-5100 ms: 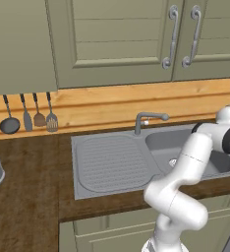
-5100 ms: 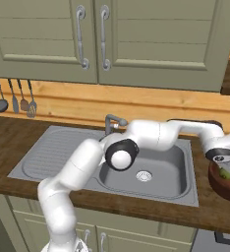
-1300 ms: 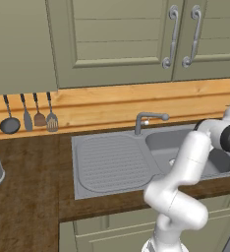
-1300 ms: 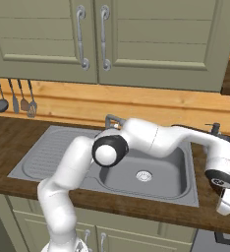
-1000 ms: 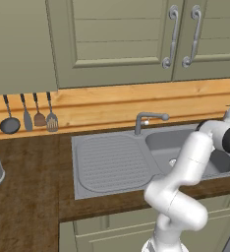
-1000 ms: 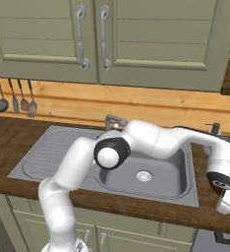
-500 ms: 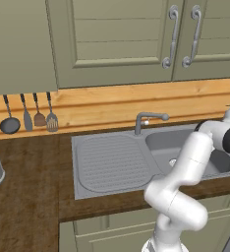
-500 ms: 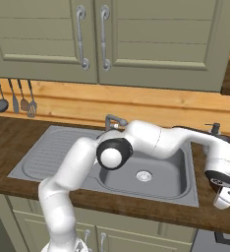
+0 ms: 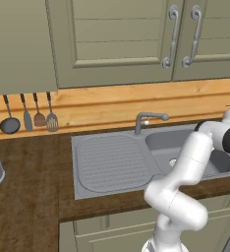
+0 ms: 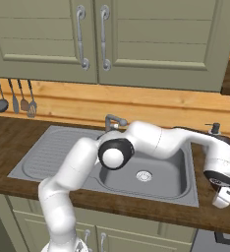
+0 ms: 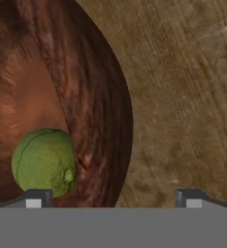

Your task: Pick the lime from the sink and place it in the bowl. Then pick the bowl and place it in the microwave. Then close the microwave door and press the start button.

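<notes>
The lime (image 11: pixel 43 162), small, round and green, lies inside a brown wooden bowl (image 11: pixel 96 97) in the hand view. My gripper (image 11: pixel 113 199) is open and straddles the bowl's wall, with one fingertip (image 11: pixel 35 198) by the lime and the other over the wooden counter (image 11: pixel 183 97). In the right base view the gripper (image 10: pixel 224 198) hangs low over the counter just right of the sink (image 10: pixel 146 172), and the hand hides the bowl. The microwave and its door are out of view.
The steel sink has a ribbed drainboard (image 9: pixel 107 162) on its left and a curved faucet (image 10: pixel 114 120) behind it. A soap dispenser (image 10: pixel 214 129) stands behind the hand. Utensils (image 9: pixel 38 115) hang on the wall and cabinets (image 10: pixel 102 39) are overhead.
Five seconds ago the hand was higher and the bowl showed beneath it. The hand has since dropped onto the bowl and has hardly moved in the last second.
</notes>
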Controlling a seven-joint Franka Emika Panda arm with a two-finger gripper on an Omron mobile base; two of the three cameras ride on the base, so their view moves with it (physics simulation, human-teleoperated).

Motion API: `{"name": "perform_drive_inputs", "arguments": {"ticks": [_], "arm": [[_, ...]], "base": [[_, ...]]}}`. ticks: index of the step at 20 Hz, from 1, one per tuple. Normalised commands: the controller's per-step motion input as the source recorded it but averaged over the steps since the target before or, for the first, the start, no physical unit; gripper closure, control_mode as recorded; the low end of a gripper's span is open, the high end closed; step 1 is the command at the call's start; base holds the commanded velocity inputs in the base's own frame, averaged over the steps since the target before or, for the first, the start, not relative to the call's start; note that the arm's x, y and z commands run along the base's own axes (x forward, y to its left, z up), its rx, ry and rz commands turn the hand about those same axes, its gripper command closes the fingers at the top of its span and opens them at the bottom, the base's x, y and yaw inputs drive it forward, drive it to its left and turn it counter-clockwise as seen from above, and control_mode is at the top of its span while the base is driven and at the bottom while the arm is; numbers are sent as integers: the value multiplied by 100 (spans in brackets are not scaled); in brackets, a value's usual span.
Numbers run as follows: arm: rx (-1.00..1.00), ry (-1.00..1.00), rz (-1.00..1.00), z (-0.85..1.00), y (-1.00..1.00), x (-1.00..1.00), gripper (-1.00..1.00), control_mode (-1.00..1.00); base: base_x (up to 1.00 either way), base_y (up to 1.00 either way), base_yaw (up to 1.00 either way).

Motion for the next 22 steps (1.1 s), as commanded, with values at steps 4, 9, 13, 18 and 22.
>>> {"name": "perform_drive_inputs", "arguments": {"ticks": [4,9,13,18,22], "arm": [[0,0,0,-4,-9,19,-100,-100],[0,-2,-1,-21,-1,2,100,-100],[0,-6,-2,-12,0,-4,100,-100],[0,-9,-5,0,10,-63,100,-100],[0,-18,0,38,26,-100,100,-100]], "base": [[0,0,0],[0,0,0],[0,0,0],[0,0,0],[0,0,0]]}}
